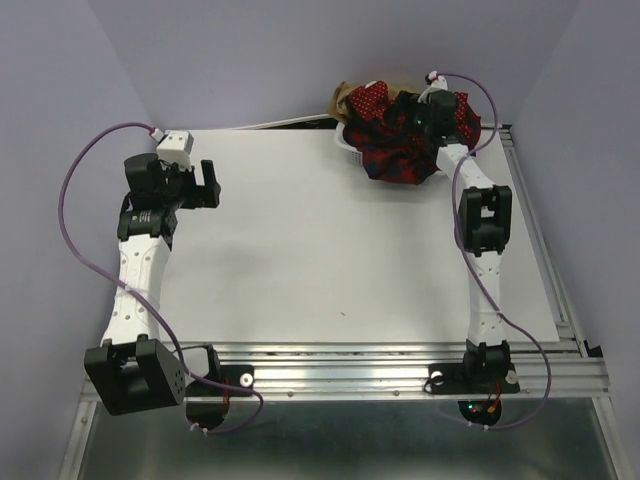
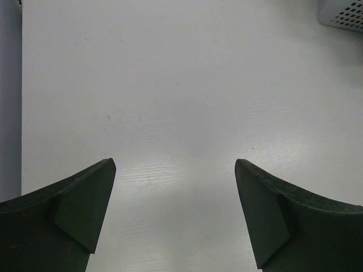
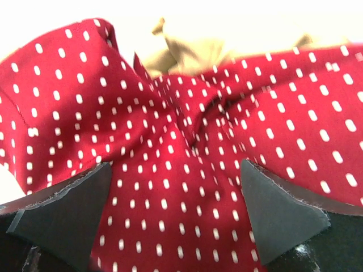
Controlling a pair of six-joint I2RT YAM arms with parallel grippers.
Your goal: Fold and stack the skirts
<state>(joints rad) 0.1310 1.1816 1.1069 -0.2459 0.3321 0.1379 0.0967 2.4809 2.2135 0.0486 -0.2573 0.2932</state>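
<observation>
Skirts, count: three are seen, all crumpled together in one heap at the far right corner of the worktop (image 1: 330, 250); none is folded.
Red dotted skirt (image 3: 187, 141): one; it lies on top of the heap and fills most of the right wrist view.
Plaid skirt (image 1: 400, 162): one, red and black; it is seen at the near side of the heap, below the dotted cloth.
Tan skirt (image 3: 187, 54): one; a small part is shown at the far side of the heap, behind the dotted cloth.
Basket (image 2: 340, 14): one, of white mesh; the heap is piled over it, and only a strip of its wall is seen at the heap's left edge.
Arms, count: two are mounted at the near edge.
Left arm (image 1: 140, 280): it is raised over the far left part of the worktop, well apart from the heap.
Left jaws: they are spread wide and nothing is gripped; only bare white worktop is seen between them.
Right arm (image 1: 485, 260): it is stretched to the far right corner, with its wrist over the heap.
Right jaws: they are spread wide just above the dotted skirt, and no cloth is clamped; whether the tips touch the cloth cannot be told.
Cables (image 1: 85, 170): two purple ones are counted, one looped beside each arm.
</observation>
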